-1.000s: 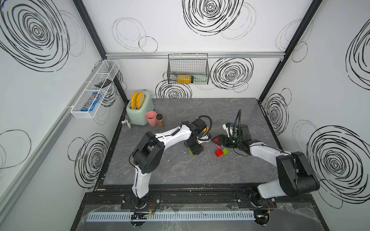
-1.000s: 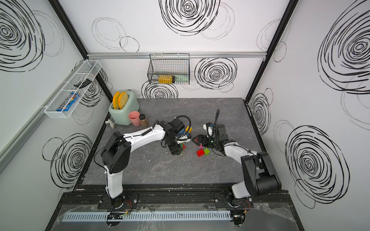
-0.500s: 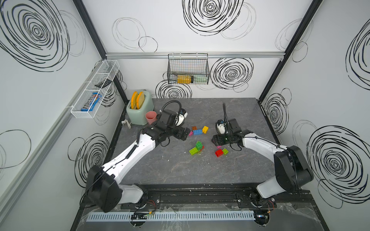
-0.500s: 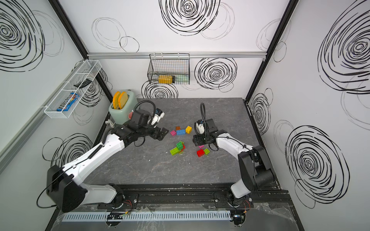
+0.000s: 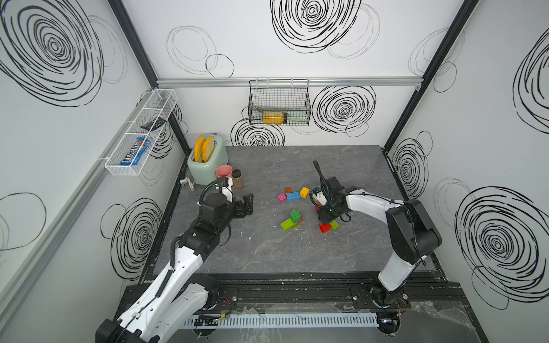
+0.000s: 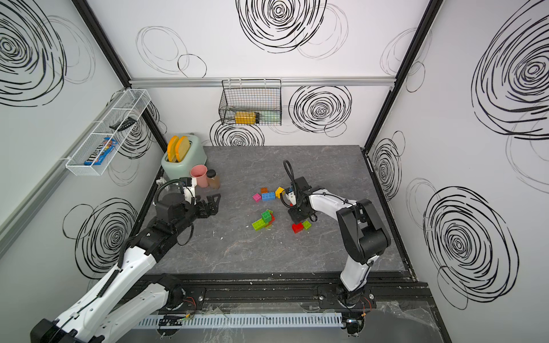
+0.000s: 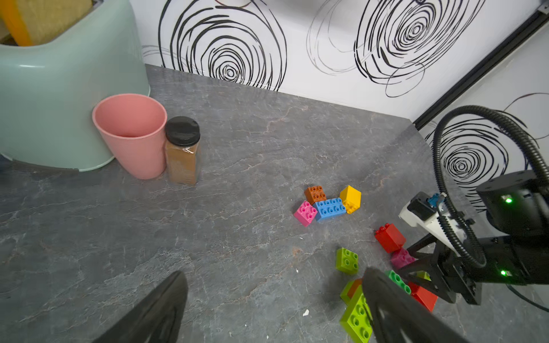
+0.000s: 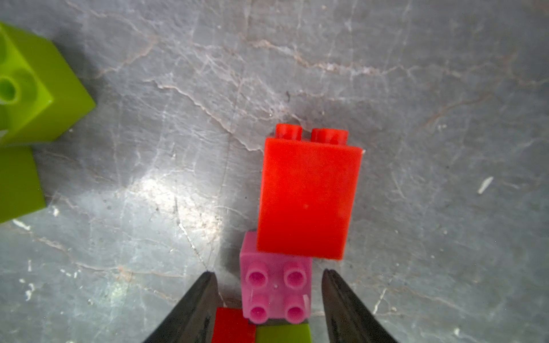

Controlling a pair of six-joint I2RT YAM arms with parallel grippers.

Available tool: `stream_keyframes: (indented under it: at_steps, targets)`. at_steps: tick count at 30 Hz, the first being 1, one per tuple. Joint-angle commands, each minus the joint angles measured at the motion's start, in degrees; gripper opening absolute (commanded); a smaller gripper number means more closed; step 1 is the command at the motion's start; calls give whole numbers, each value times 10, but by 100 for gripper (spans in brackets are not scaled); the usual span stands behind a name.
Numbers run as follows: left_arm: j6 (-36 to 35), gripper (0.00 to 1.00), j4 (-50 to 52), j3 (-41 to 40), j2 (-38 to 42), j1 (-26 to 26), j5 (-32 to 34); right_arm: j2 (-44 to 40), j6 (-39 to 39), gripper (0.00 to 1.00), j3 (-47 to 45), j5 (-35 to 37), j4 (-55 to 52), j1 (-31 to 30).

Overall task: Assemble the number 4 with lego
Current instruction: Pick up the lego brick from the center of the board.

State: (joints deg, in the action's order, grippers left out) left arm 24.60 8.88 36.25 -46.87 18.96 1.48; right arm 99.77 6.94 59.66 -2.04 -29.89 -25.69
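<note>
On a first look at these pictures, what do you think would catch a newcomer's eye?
The bright lego bricks scattered across the middle of the grey table stand out first. The right gripper hangs over them, jaws open on either side of a pink brick beside a red brick. In the far left corner sit a mint toaster and a pink cup.

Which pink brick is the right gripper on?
The pink brick between the right gripper's jaws, studs up, beside the tall red brick; the other pink brick sits by the blue brick.
</note>
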Motion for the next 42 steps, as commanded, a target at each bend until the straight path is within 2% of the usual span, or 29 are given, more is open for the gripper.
stream_keyframes:
  at_steps: [1,10,17,22,25,26,28,30,36,39,42]
  targets:
    - [33,96,-27,-14,13,-3,-3,6,21,56,18,9,-21,1]
    - [47,96,-2,-16,-3,-2,-5,10,21,41,18,11,-4,1]
    - [50,96,6,-15,-22,1,-11,13,19,36,16,11,-5,1]
    - [64,96,11,-14,-49,9,-14,-47,-8,22,22,1,-18,1]
    - [71,96,-2,-14,-75,30,-47,-106,-33,8,30,-53,-36,-8]
    - [76,96,-4,-14,-84,41,-48,-119,-40,0,32,-90,-35,-13]
    - [84,96,-8,-10,-107,75,-50,-129,-88,0,41,-136,-35,-36]
    - [96,96,-19,-7,-130,102,-59,-119,-118,0,70,-147,-56,-67]
    - [144,96,-59,-9,-189,156,-95,-34,-176,0,209,-76,-161,-161]
    - [167,96,-63,-18,-199,157,-96,21,-199,0,272,-7,-228,-188]
    - [178,96,-64,-30,-201,146,-102,47,-201,0,298,6,-244,-203]
